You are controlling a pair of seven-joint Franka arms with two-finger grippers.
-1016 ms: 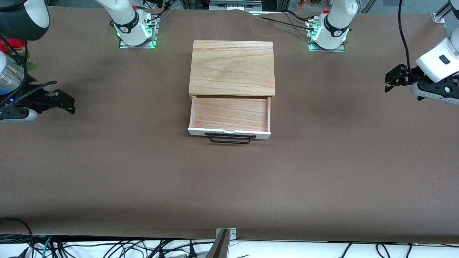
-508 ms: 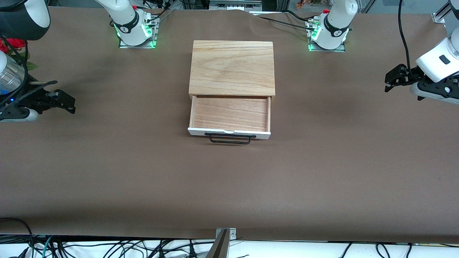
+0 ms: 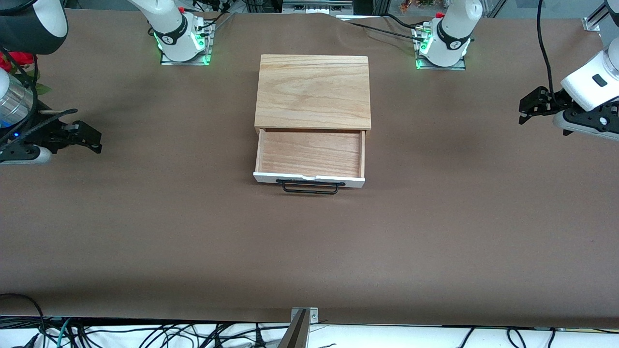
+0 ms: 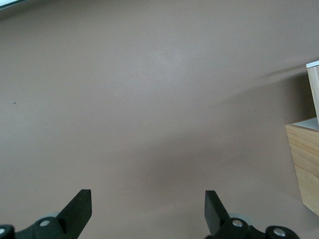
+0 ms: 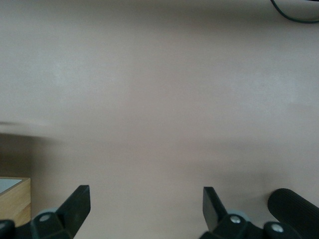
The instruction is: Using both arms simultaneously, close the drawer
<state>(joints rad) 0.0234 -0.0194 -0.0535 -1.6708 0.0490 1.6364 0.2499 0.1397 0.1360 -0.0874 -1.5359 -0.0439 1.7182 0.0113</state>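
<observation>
The drawer [image 3: 309,154] stands pulled open from the small wooden box [image 3: 313,92] at the table's middle, its white front panel [image 3: 309,179] and black wire handle [image 3: 309,186] facing the front camera. It is empty. My left gripper [image 3: 527,108] hangs open and empty over the table at the left arm's end, well apart from the box. My right gripper [image 3: 89,137] hangs open and empty at the right arm's end. The left wrist view shows open fingertips [image 4: 80,204] over bare table and the box's corner [image 4: 305,159]. The right wrist view shows open fingertips [image 5: 79,199] and a box corner [image 5: 14,199].
The brown table [image 3: 309,251] spreads wide around the box. Both arm bases [image 3: 181,36] stand at the edge farthest from the front camera. Red flowers [image 3: 14,60] sit by the right arm's end. Cables [image 3: 145,333] hang below the table's edge nearest the front camera.
</observation>
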